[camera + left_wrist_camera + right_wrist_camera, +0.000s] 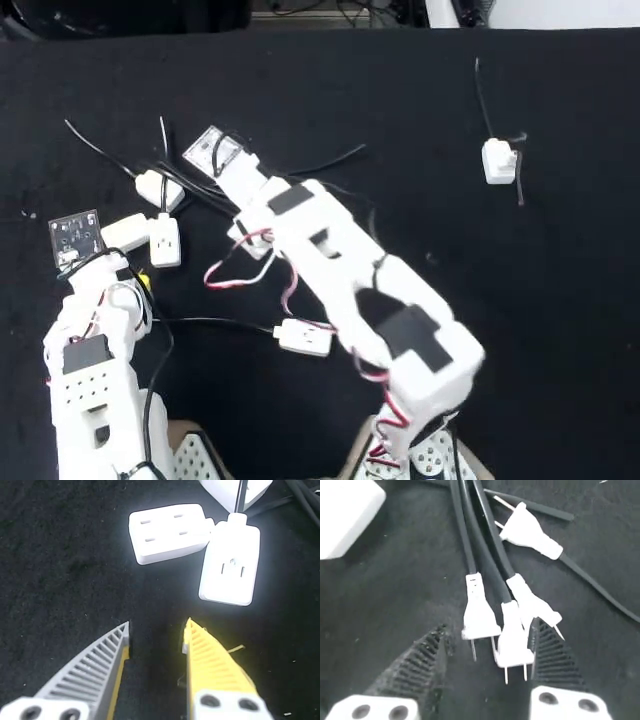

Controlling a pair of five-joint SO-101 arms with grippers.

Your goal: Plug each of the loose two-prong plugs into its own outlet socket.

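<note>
Picking stage for a first plug; nothing seated in any socket yet.

Stands with the right arm [330, 270] extended well past the four-slot outlet block [125, 232], right gripper [490, 630] spread open astride two two-prong plugs [480, 612] on black cords [480, 535], gripping neither. Hovers with the left gripper [157, 625] open and empty just short of that block, where a single outlet socket [230, 565] lies touching its side. Calls next, most likely, for closing on one plug body alone, clear of its neighbour. Tells at the right wrist which way each plug faces, too small to make out from above. Gives from above three further sockets, one [303, 338] just behind the block, one [498, 160] near the right arm, one far off.
</note>
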